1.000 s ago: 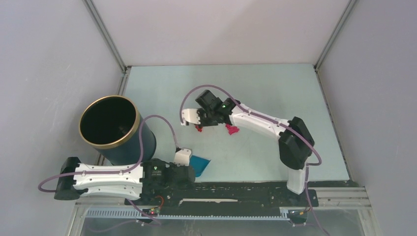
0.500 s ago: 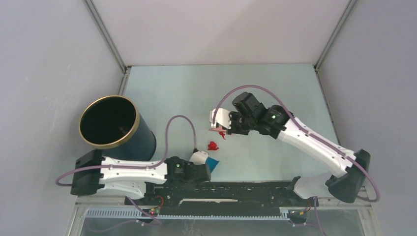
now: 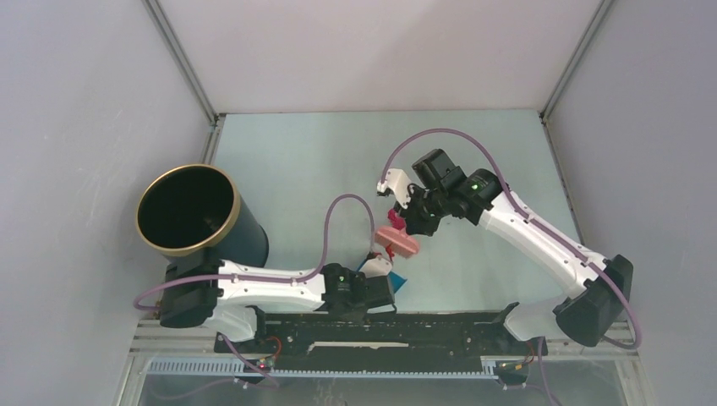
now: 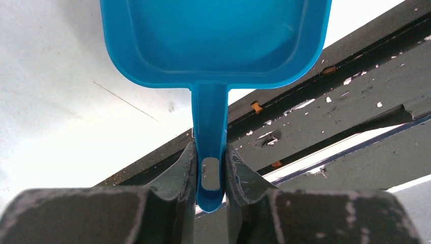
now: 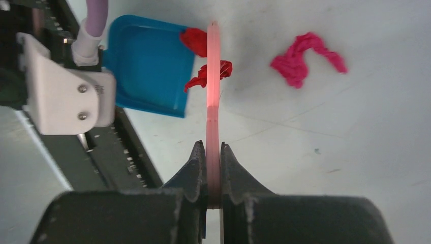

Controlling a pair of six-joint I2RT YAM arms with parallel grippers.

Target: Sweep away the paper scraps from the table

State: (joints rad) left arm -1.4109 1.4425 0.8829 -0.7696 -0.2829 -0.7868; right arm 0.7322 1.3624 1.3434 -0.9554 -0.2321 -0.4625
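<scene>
My left gripper [image 4: 210, 152] is shut on the handle of the blue dustpan [image 4: 213, 35], which lies flat on the table [image 3: 296, 161] by the front rail; it also shows in the top view [image 3: 395, 280]. My right gripper [image 5: 213, 150] is shut on the pink hand brush [image 5: 212, 76], seen edge-on, with its head at the dustpan's mouth [image 5: 147, 66]. One red paper scrap [image 5: 193, 38] lies at the pan's lip. Another red scrap [image 5: 209, 74] touches the brush. A magenta scrap [image 5: 305, 58] lies on the table behind the brush.
A tall black bin with a gold rim [image 3: 190, 216] stands at the left of the table. The black rail [image 3: 440, 326] runs along the front edge just in front of the dustpan. Grey-white walls bound the table on three sides.
My right gripper has swung the brush from mid-table toward the front, bringing red scraps to the dustpan. My left arm has slid the dustpan rightward along the front edge.
</scene>
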